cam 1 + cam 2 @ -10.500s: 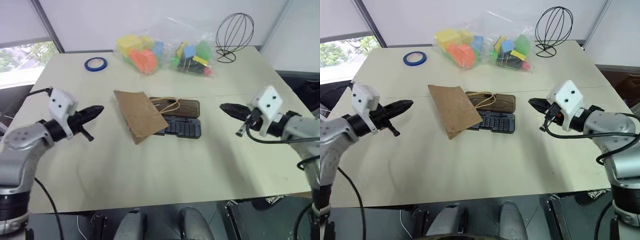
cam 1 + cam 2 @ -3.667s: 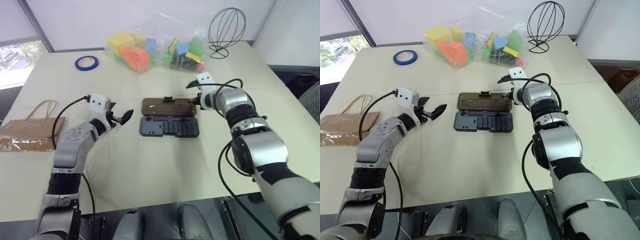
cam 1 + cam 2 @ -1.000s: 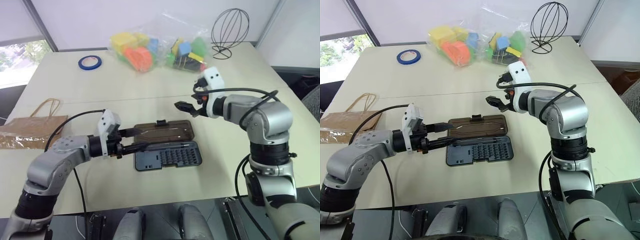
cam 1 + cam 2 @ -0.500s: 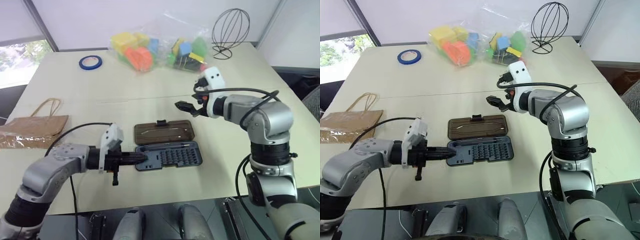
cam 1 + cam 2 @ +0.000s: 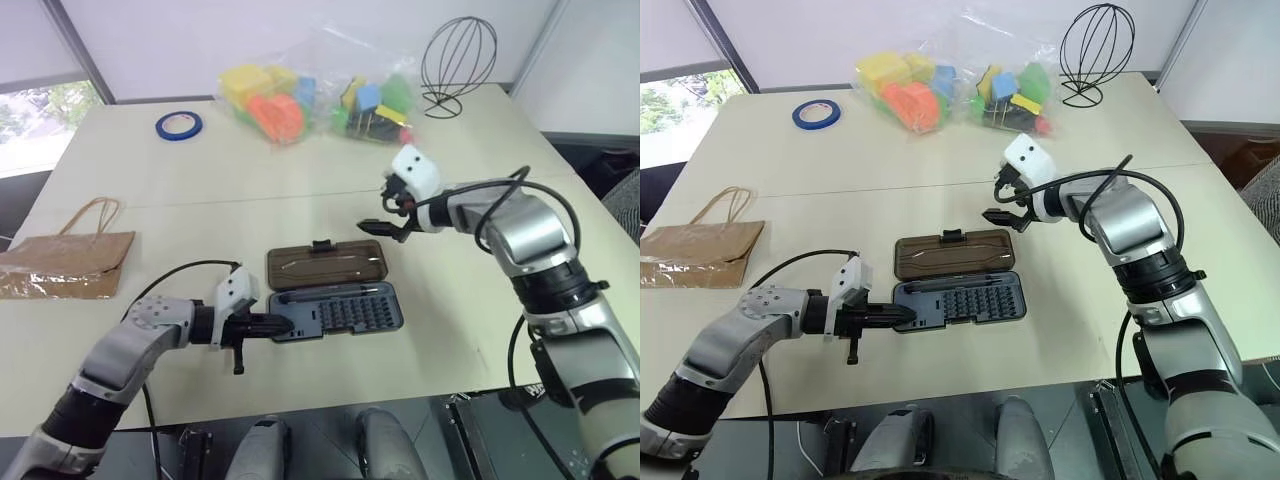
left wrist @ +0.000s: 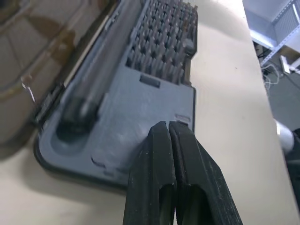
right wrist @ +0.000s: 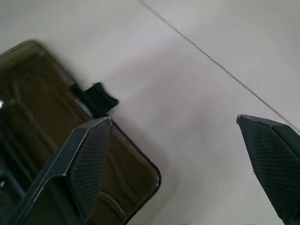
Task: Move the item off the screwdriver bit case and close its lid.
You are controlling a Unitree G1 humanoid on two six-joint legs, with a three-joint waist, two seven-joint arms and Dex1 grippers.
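Bag (image 5: pixel 62 263): off the case, flat on the tabletop (image 5: pixel 150 190).
Left tool (image 5: pixel 902 316): pinched shut, empty, bracing the case (image 5: pixel 958 300).
Right tool (image 5: pixel 998 216): spread wide, empty, above the lid (image 5: pixel 954 253).
Advice: hook under the lid's far edge by the latch tab (image 7: pixel 96 97); fold it over.

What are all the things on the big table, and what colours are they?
paper bag: one, brown with tan twine handles, lying flat at the table's left edge.
screwdriver bit case: one, dark grey, open, near the front middle.
lid: one, smoky brown, laid flat behind the case.
tape roll: one, blue, far left.
toy bags: two, clear, holding colourful blocks, far middle.
wire stand: one, black, far right.
table: one, cream.
left gripper: black fingers shut, tips at the case's left end.
right gripper: black fingers open, above the lid's right end.
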